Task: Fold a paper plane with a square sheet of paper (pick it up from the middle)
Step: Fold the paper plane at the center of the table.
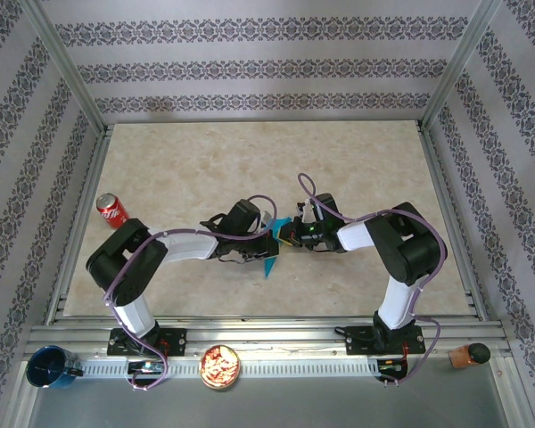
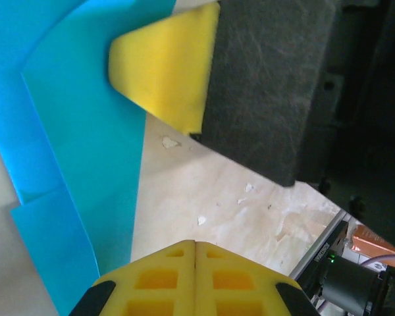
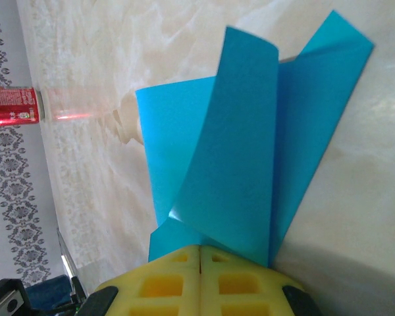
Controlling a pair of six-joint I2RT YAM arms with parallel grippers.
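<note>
The turquoise-blue sheet of paper point(image 1: 271, 256) is partly folded and sits mid-table between my two grippers. In the right wrist view the paper point(image 3: 250, 158) fans out from my fingertips in overlapping flaps, one of them curling upward. My right gripper point(image 3: 199, 249) is shut, with the paper's folds running in at its tips. In the left wrist view the paper point(image 2: 79, 164) lies off to the left of my left gripper point(image 2: 195, 243), which is shut with nothing between its yellow fingers. The right gripper's yellow finger point(image 2: 164, 72) rests over the paper's edge just ahead of it.
A red soda can point(image 1: 112, 210) stands at the table's left. Along the near rail are a dark blue cup point(image 1: 49, 367), a round bowl of pinkish bits point(image 1: 220, 366) and a brown object point(image 1: 468, 355). Patterned walls close in the table.
</note>
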